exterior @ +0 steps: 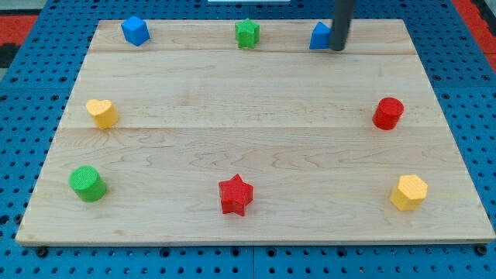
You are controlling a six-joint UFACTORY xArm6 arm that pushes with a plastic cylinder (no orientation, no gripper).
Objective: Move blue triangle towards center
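Observation:
The blue triangle lies near the board's top edge, right of the middle, partly hidden by my rod. My tip rests on the board right against the triangle's right side. The rod rises out of the view's top.
Wooden board on a blue pegboard. A blue cube-like block at top left, a green star-like block at top middle, a yellow heart at left, a green cylinder at bottom left, a red star at bottom middle, a red cylinder at right, a yellow hexagon at bottom right.

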